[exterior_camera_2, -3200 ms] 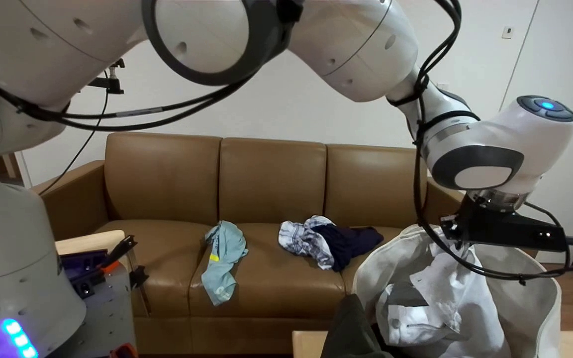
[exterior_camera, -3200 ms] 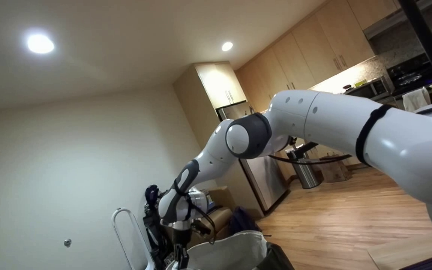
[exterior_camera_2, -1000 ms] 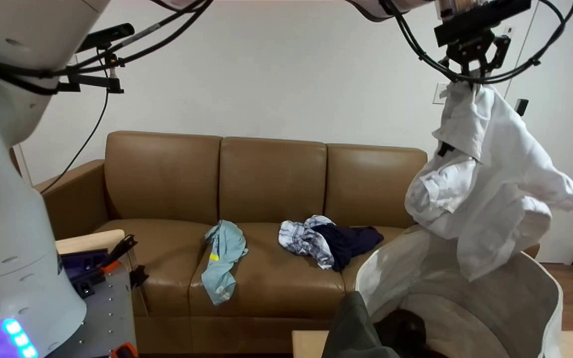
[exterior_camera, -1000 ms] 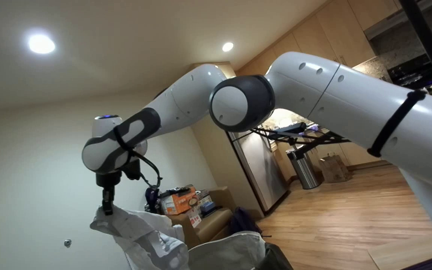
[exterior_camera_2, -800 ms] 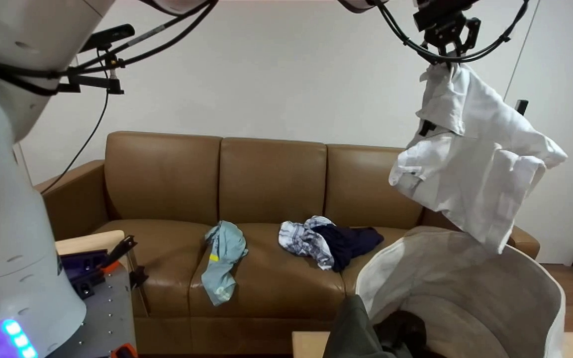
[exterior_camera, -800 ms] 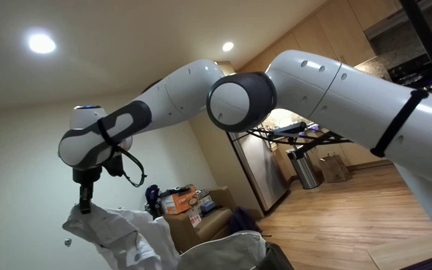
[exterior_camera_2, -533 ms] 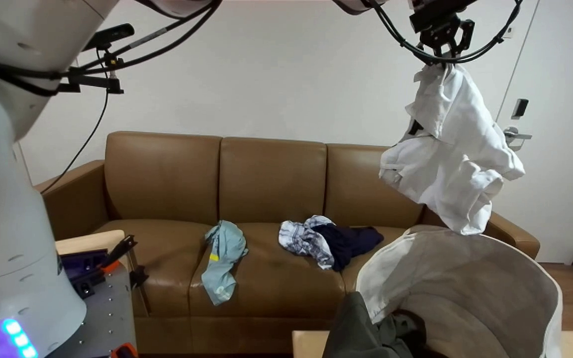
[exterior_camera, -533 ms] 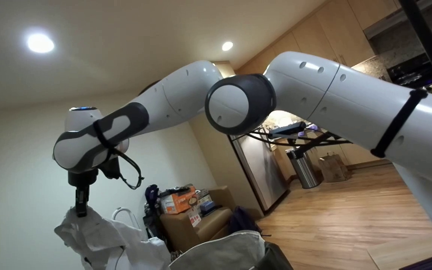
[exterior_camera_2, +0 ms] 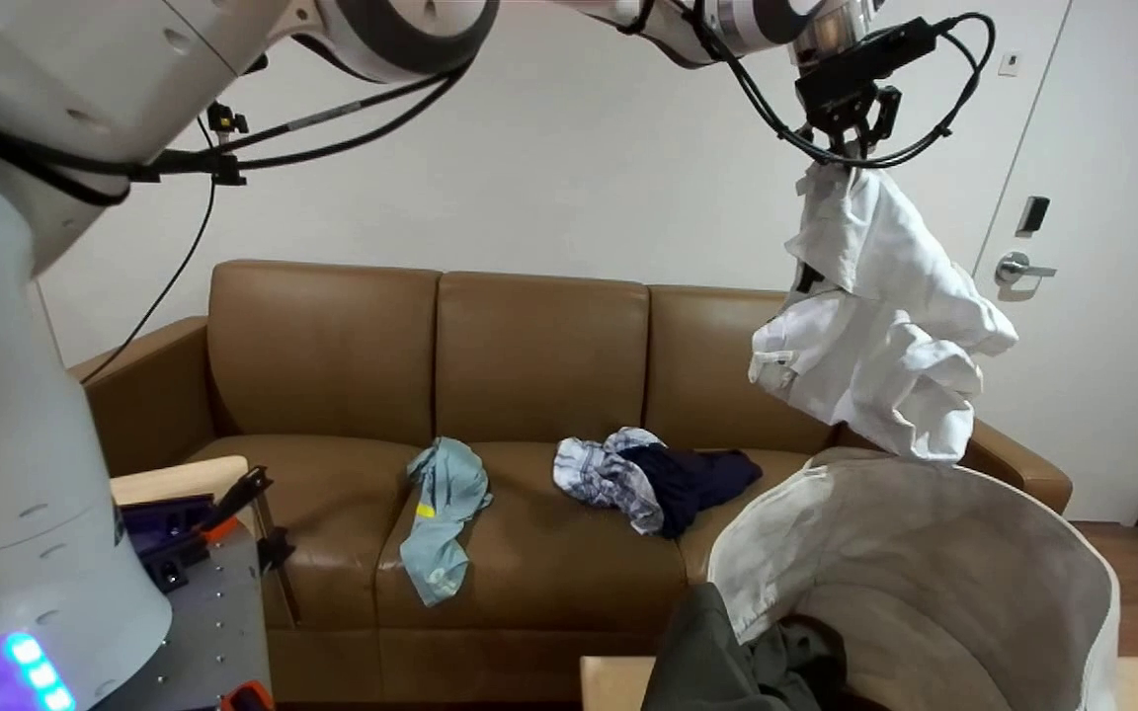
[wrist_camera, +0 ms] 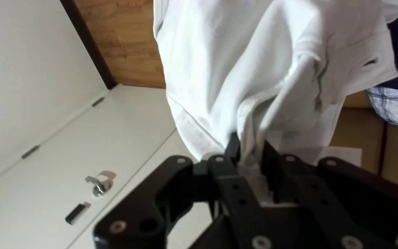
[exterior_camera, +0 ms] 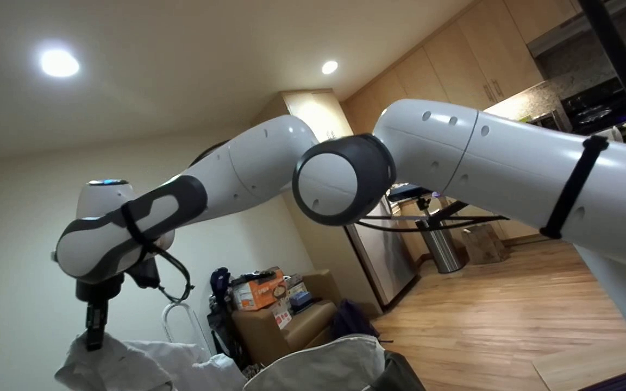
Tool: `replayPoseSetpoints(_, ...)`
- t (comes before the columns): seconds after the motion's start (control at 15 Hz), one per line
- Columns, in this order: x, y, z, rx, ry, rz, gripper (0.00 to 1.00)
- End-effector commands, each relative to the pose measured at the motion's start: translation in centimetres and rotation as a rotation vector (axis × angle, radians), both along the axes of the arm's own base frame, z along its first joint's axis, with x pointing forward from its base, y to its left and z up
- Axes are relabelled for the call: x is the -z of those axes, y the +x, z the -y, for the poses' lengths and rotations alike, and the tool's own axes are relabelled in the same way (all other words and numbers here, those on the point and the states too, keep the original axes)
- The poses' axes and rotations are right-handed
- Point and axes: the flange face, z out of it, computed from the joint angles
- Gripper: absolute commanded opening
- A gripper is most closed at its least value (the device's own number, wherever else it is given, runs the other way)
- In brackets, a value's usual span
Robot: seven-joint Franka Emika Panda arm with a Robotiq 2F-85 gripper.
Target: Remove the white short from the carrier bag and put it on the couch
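Observation:
The white short hangs crumpled from my gripper, whose fingers pinch its top edge. It also shows in an exterior view and fills the upper middle of the wrist view. The carrier bag, pale with a wide rounded rim, stands open below. The short's lower end overlaps the bag's far rim in view; I cannot tell whether they touch. A dark grey cloth lies over the bag's near edge and inside it. The brown couch stands behind, to the left of the gripper.
A light blue cloth lies on the couch's middle seat. A plaid cloth and a navy cloth lie right of it. The bag stands at a wooden table. A door is behind, right.
My gripper has lifted the white short up out of the carrier bag. Over the last second it has shifted left toward the couch, and it has just come slightly down.

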Motion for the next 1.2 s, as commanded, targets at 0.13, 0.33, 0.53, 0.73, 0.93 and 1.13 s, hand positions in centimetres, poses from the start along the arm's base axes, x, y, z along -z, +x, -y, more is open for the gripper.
replayPoseSetpoints(0.13, -0.2, 1.1, -9.7, -0.281, -0.023, 0.069, 0.09)
replayPoseSetpoints(0.33, 1.2, 1.1, -14.6, -0.425, -0.048, 0.098, 0.09)
replayPoseSetpoints(0.53, 2.3, 0.8, -16.3, -0.427, -0.041, 0.056, 0.13)
replayPoseSetpoints(0.73, 2.8, 1.0, -16.6, -0.449, -0.049, 0.059, 0.13)
replayPoseSetpoints(0.93, 3.0, 1.1, -16.7, -0.461, -0.051, 0.068, 0.09)
replayPoseSetpoints(1.13, 7.1, 0.8, -21.4, -0.526, 0.077, 0.021, 0.08)
